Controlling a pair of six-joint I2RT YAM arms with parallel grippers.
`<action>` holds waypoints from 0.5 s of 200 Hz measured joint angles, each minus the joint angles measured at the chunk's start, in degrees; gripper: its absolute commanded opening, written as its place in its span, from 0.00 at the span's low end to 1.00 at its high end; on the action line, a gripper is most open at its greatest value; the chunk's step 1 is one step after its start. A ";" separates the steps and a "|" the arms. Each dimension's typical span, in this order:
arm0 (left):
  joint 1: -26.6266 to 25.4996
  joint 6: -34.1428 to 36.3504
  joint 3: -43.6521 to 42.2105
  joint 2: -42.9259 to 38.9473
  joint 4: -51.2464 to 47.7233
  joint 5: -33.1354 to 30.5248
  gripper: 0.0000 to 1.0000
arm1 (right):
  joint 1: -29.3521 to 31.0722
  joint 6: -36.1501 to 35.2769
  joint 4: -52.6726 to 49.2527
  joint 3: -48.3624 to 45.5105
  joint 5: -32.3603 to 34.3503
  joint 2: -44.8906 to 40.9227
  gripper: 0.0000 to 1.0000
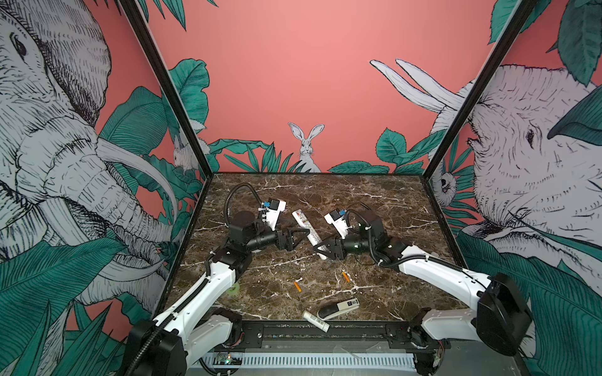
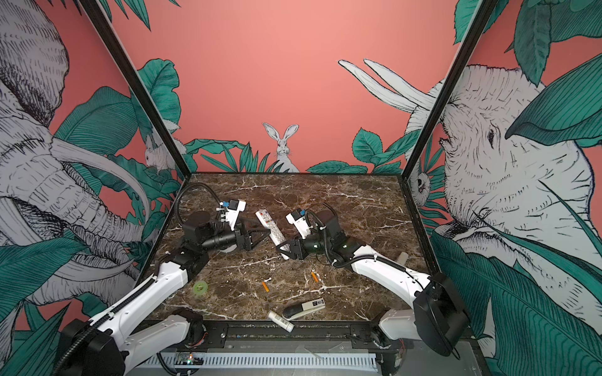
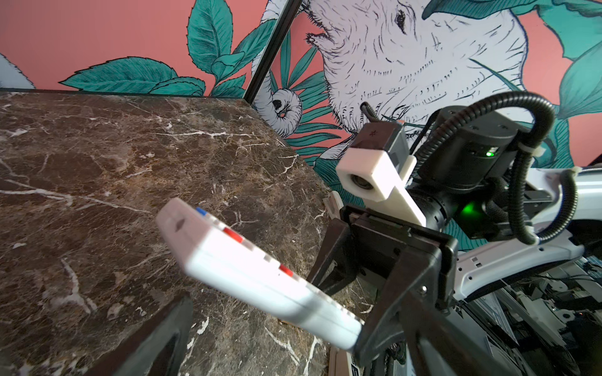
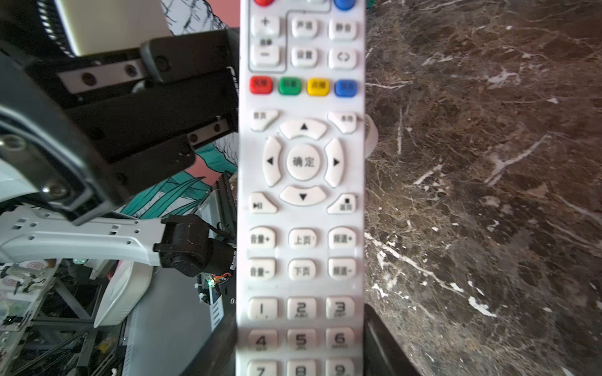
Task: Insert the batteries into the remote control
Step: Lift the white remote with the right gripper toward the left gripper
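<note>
The long white remote control [image 1: 305, 226] [image 2: 269, 226] is off the marble, buttons facing up. My right gripper [image 1: 323, 250] [image 2: 284, 251] is shut on its near end. In the right wrist view the remote control [image 4: 301, 162] fills the middle, and the right gripper [image 4: 301, 351] clamps it across the number keys. My left gripper [image 1: 301, 237] [image 2: 262, 239] stands open just left of the remote's middle, not touching it. In the left wrist view the remote control [image 3: 247, 267] crosses in front of the open left gripper [image 3: 293, 361]. Two orange batteries [image 1: 297, 286] [image 1: 345, 276] [image 2: 265, 287] [image 2: 314, 276] lie loose on the marble nearer the front.
A stubby black-and-white device [image 1: 338, 307] [image 2: 303, 307] and a white labelled tube [image 1: 316, 320] [image 2: 280, 320] lie at the front edge. A green tape roll [image 1: 233, 289] [image 2: 200, 287] sits by the left arm. Walls close in the table on three sides.
</note>
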 measured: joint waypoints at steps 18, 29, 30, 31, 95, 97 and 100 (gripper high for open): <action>0.00 -0.35 0.13 0.59 1.57 1.51 1.00 | 0.00 0.87 2.36 0.00 -2.14 -1.05 0.40; 0.00 -1.03 0.17 0.74 3.34 2.73 1.00 | 0.00 1.40 3.93 0.00 -3.39 -1.84 0.40; 0.00 -1.16 0.17 0.76 3.58 2.91 1.00 | 0.00 1.51 4.11 0.00 -3.54 -1.92 0.40; 0.00 -1.16 0.17 0.76 3.58 2.91 1.00 | 0.00 1.51 4.11 0.00 -3.54 -1.92 0.40; 0.00 -4.61 1.99 1.01 12.46 9.81 0.99 | 0.00 4.28 10.67 -0.28 -10.80 -3.13 0.39; 0.00 -4.70 1.99 1.01 12.63 9.88 0.99 | 0.00 4.33 10.84 -0.37 -10.95 -3.17 0.39; 0.00 -5.03 1.99 1.01 13.38 10.29 0.99 | 0.00 4.66 11.30 -0.55 -11.19 -3.21 0.39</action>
